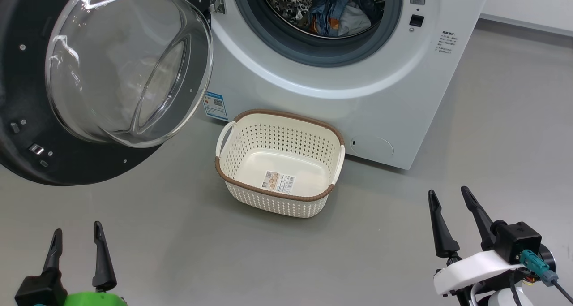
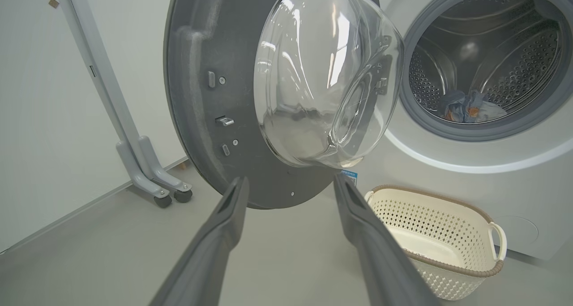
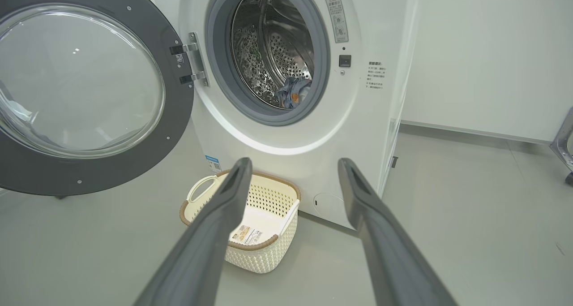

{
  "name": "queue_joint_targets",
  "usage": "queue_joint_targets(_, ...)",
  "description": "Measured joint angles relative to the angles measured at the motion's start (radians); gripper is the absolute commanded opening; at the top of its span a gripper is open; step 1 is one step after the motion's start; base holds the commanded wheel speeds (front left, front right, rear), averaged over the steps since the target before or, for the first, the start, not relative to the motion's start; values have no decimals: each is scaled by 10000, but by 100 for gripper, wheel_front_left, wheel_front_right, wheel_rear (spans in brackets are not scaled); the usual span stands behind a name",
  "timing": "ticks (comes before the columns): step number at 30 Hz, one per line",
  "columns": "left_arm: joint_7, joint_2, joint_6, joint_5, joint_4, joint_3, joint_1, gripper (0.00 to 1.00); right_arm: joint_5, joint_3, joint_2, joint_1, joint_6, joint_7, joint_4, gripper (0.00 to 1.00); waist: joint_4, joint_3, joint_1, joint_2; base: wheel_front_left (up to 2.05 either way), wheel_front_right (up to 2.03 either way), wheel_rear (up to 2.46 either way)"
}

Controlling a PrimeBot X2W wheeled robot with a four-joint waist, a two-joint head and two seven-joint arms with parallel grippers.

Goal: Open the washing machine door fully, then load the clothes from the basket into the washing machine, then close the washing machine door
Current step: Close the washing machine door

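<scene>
Here we are at the washing machine [image 1: 313, 86], and the loading looks done. The clothes [image 1: 335, 10] lie heaped inside its drum [image 3: 268, 50], blue folds with a flash of orange. The basket [image 1: 277, 115] sits empty on the floor [image 1: 179, 243] just in front of the machine's base, nothing in it but a label sticker [image 1: 278, 181].

The washing machine door [image 1: 103, 73] hangs swung wide off the hinge [image 3: 190, 64] at the left of the machine's opening, its glass bowl [image 1: 134, 50] bulging toward us. The left gripper [image 1: 77, 227] and the right gripper [image 1: 447, 190] hang well back from the machine, fingers spread, carrying nothing.

So by my reading, closing is what's left. That door should be rigid and fairly weighty, swinging on one fixed arc with no give in it. The glass looks slick and curved, a poor place to push. The broad black rim [image 1: 67, 167] on the side far from the hinge is the better bet, and the left gripper is nearer to it. A flat push there, not a pinch, should do.
</scene>
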Motion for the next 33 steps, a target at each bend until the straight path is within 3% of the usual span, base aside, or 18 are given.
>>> queue_joint_targets(11, 0, 0, 31, -176, -52, -23, 20, 100, 0, 6, -10, -11, 0, 0, 2, 100, -41, 130, 0, 0, 0, 0, 0)
queue_joint_targets(12, 0, 0, 31, -182, -52, -23, 20, 96, 0, 6, -15, -12, 0, 0, 2, 100, -50, 143, 0, 0, 0, 0, 0)
queue_joint_targets(13, 0, 0, 40, -207, -52, -23, 20, 85, 0, 6, -17, -12, 0, 0, 2, 100, -61, 156, 0, 0, 0, 0, 0)
queue_joint_targets(14, 0, 0, 42, -224, -52, -23, 20, 48, 0, 6, -17, -13, 0, 0, 2, 100, -72, 169, 0, 0, 0, 0, 0)
queue_joint_targets(17, 0, 0, 46, -265, -48, -23, 20, 0, 0, 6, -17, -27, 0, 0, 4, 100, -108, 211, 0, 0, 0, 0, 0)
queue_joint_targets(33, 0, -15, -67, -857, -819, 581, -875, 0, 0, -23, -84, -207, 0, 0, -2, 100, -308, 509, 0, 0, 0, 0, 0)
